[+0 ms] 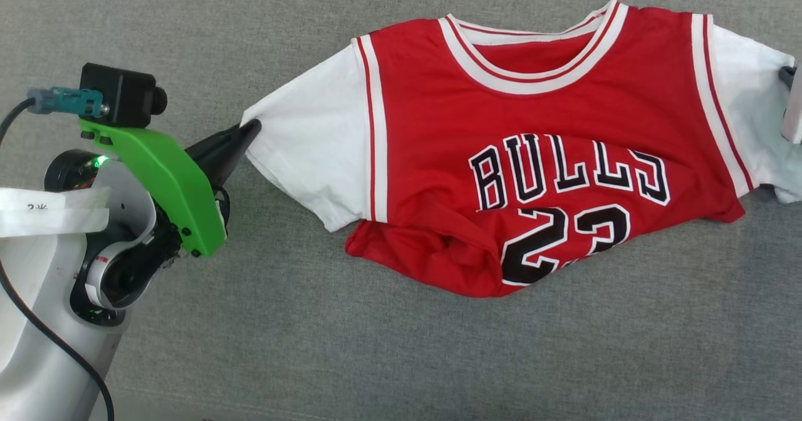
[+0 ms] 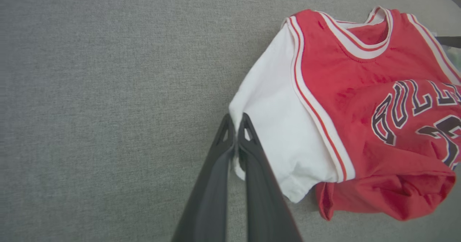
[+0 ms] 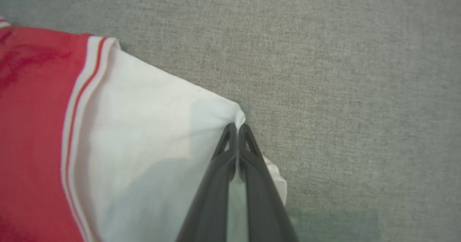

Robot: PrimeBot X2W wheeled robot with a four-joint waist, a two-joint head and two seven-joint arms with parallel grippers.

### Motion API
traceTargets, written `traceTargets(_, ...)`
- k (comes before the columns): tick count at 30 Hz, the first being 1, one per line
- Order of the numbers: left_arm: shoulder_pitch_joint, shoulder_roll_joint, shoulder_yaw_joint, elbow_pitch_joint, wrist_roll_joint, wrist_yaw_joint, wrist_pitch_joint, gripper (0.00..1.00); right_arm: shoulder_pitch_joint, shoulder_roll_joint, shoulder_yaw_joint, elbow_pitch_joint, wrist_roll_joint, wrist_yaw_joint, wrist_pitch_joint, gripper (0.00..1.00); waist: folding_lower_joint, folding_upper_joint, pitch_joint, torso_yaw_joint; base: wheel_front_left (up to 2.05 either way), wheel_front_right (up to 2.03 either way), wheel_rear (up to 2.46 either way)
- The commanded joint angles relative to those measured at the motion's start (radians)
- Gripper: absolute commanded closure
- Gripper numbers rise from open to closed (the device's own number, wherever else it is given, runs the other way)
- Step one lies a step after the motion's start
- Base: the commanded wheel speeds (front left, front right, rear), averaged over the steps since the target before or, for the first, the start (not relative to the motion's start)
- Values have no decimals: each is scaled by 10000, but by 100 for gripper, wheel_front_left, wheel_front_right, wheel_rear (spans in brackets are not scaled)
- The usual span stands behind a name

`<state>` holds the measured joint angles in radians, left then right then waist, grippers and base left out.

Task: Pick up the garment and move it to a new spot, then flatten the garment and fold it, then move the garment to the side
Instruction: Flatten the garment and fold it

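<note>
Both grippers are clamped on the garment (image 1: 551,158), one at each sleeve. The left gripper (image 2: 236,128) has its two dark fingers pressed together on the outer edge of the white sleeve, and the cloth spreads away from its tips toward the red body. The right gripper (image 3: 237,128) is likewise pinched tight on the very corner of the other white sleeve, with the red panel farther off to its side. The shirt lies chest-up on the grey fabric surface (image 1: 376,358), stretched between the two hands.

The main risk, as I judge it, is the thinness of both holds. Each pinch takes only a little cloth at the sleeve's edge (the right one looks like barely a corner), so a lift or a hard outward pull could let one sleeve slide out, and the shirt would swing from the other hand and land crumpled.

A second risk sits away from both grippers, at the lower hem. It is bunched and rolled under, with the number creased. Pulling the sleeves apart tightens the shoulders but would probably not open that hem, and dragging the shirt over the grey surface could roll it under further.

Uneven height or speed between the two hands would skew the shirt, making a clean fold harder
</note>
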<state>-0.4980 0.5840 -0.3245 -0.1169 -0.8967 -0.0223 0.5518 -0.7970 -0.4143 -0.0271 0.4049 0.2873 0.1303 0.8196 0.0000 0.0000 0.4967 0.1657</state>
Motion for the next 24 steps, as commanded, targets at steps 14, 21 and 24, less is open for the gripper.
traceTargets(14,557,12,641,651,154,36,-1190,100,856,-670,783,-413,1453,4,-2678,100,0,0,-2102,-610,0,0,0)
traceTargets(21,1010,245,1052,424,353,262,-1750,100,1163,-900,920,-843,1849,4,-3729,100,0,0,-3168,-820,0,0,0)
traceTargets(24,1180,358,1213,152,450,415,-1894,100,1272,-1081,1000,-1032,1971,4,-3971,100,0,0,-3550,-895,0,0,0)
